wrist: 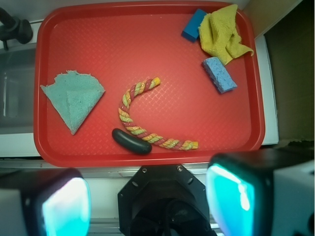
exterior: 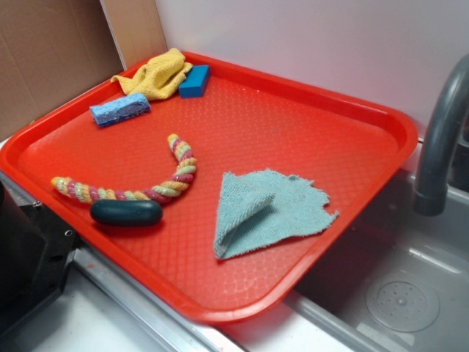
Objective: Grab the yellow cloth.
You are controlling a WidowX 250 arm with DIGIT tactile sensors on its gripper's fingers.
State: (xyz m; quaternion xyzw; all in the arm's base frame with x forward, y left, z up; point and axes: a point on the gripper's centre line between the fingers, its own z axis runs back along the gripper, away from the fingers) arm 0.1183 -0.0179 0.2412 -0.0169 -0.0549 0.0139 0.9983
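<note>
Tray (exterior: 381, 121) of red moulded plastic, rectangular with rounded corners, a raised rim and a fine pebbled floor, resting partly over a grey metal sink (exterior: 410, 293) beside a dark curved tap (exterior: 440, 139). The tray holds six loose items. One yellow cloth (exterior: 155, 75), a small mustard-yellow terry rag with a soft woven nap, lies crumpled in the tray corner nearest the brown cardboard panel (exterior: 51, 59); in the wrist view it sits at the upper right (wrist: 221, 33). Two blue sponges flank it: a saturated blue rectangular block (exterior: 194, 81) touching its edge, and a paler, porous blue sponge (exterior: 120, 109) just beside its opposite edge. One light-blue terry cloth (exterior: 271, 213), larger and frayed at the margins, lies near the sink-side rim with one corner folded over, well apart from the yellow cloth. One braided rope (exterior: 146, 187) of yellow, pink and pale-green strands curves in an arc across the tray's middle. One dark, smooth, oblong, rounded object (exterior: 126, 212) lies touching the rope near one end.

Gripper (wrist: 147, 204) seen from the wrist camera: two broad finger pads (wrist: 231, 196) with glossy cyan-lit faces stand wide apart, released, with nothing between them, positioned outside the tray's near rim and well apart from the yellow cloth.
</note>
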